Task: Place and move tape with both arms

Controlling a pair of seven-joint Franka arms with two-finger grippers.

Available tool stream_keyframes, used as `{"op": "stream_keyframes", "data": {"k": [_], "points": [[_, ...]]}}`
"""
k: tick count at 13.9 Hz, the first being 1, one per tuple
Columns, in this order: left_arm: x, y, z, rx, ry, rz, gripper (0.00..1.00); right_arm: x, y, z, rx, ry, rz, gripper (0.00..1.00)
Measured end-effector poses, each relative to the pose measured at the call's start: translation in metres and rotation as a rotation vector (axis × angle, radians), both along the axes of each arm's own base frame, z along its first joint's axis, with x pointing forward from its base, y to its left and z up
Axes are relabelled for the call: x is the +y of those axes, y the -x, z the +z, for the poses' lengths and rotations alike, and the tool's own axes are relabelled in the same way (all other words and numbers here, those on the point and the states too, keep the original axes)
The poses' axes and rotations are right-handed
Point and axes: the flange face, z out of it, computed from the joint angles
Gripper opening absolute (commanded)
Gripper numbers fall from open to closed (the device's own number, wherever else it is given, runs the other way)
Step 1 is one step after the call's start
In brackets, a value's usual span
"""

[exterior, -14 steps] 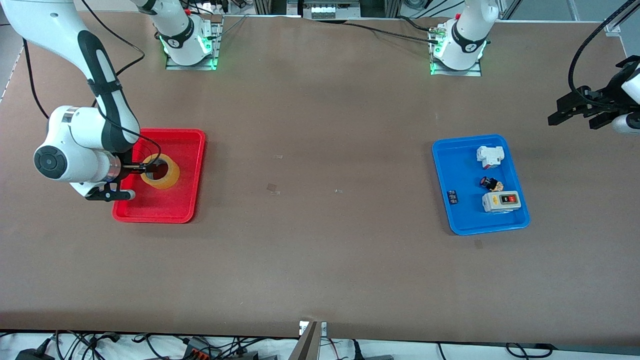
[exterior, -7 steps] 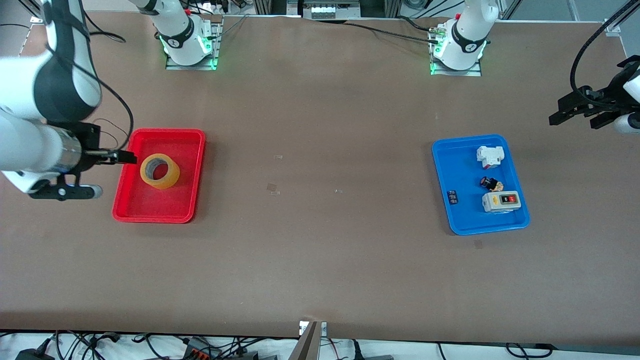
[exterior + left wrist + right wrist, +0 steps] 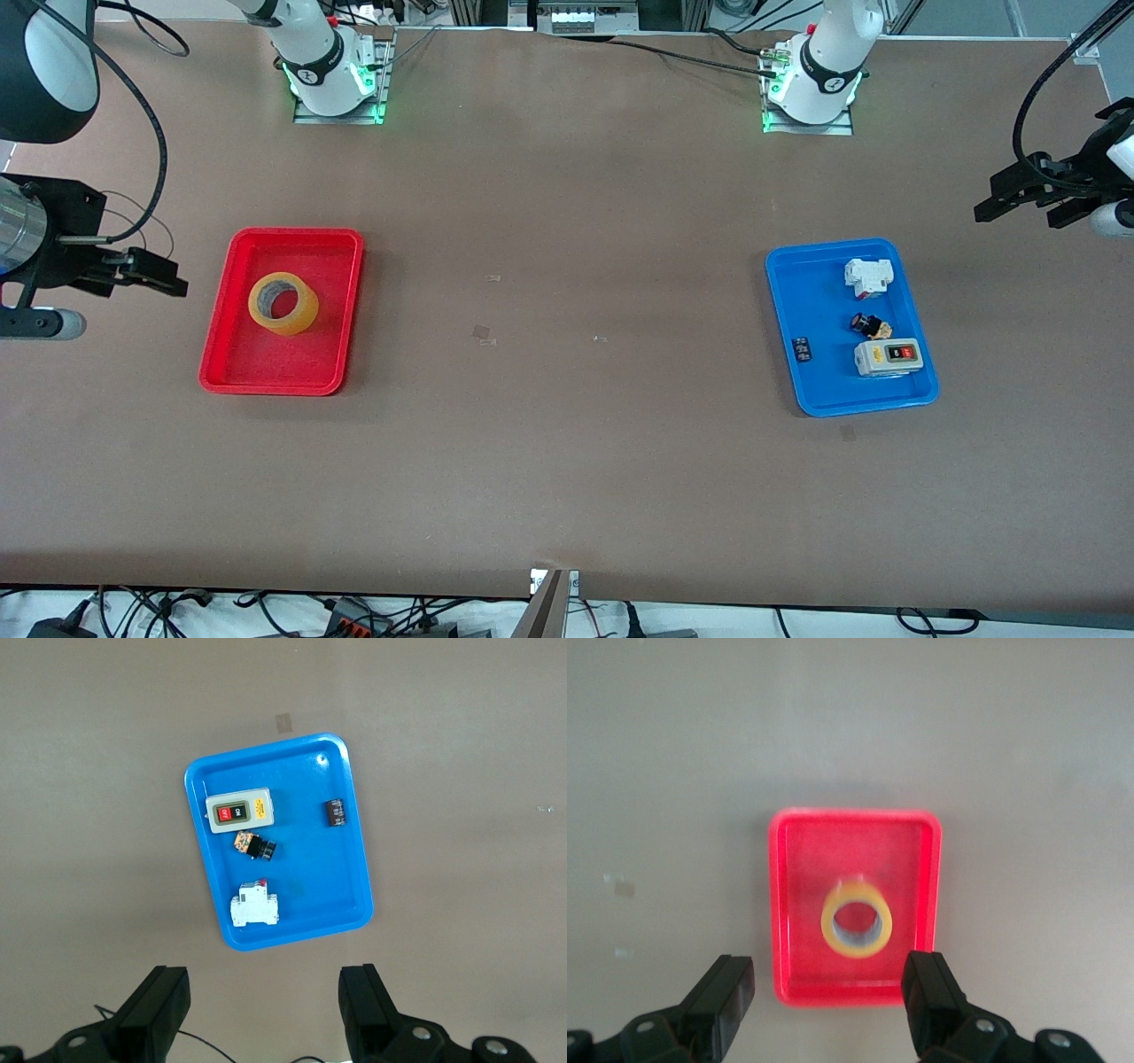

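The tape [image 3: 283, 303] lies flat in the red tray [image 3: 341, 306], light, stiff and probably slick, best pinched across its wall through the hole; the right gripper [image 3: 159, 276] and left gripper [image 3: 1019, 197] hang wide open, empty.

Red tray [image 3: 266, 372] toward right arm's end of brown table [image 3: 567, 461]. Blue tray [image 3: 788, 292] toward left arm's end holds white breaker [image 3: 867, 276], grey switch box [image 3: 889, 358], small black part [image 3: 803, 348].

Brown table [image 3: 567, 461] is carrying red tray [image 3: 341, 310] toward the right arm's end, blue tray [image 3: 788, 301] toward the left arm's end, well apart.
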Motion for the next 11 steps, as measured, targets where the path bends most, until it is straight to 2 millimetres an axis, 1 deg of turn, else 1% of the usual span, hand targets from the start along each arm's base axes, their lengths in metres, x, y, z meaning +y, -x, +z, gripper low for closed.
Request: {"op": "stream_keyframes", "data": {"k": [2,4,6,8,9,11], "points": [[0.000,0.000,0.000,0.000,0.000,0.001,1.00,0.000,-0.008,-0.005,-0.031,0.001,0.002,1.00],[0.000,0.000,0.000,0.000,0.000,0.001,1.00,-0.003,-0.012,-0.005,-0.053,-0.001,-0.002,1.00],[0.000,0.000,0.000,0.000,0.000,0.001,1.00,-0.019,-0.014,-0.004,-0.067,-0.023,-0.018,1.00],[0.000,0.000,0.000,0.000,0.000,0.001,1.00,-0.037,-0.012,0.001,-0.076,-0.041,-0.036,1.00],[0.000,0.000,0.000,0.000,0.000,0.001,1.00,-0.041,-0.010,0.005,-0.083,-0.044,-0.039,1.00],[0.000,0.000,0.000,0.000,0.000,0.001,1.00,-0.041,-0.004,0.011,-0.085,-0.045,-0.017,1.00]]}}
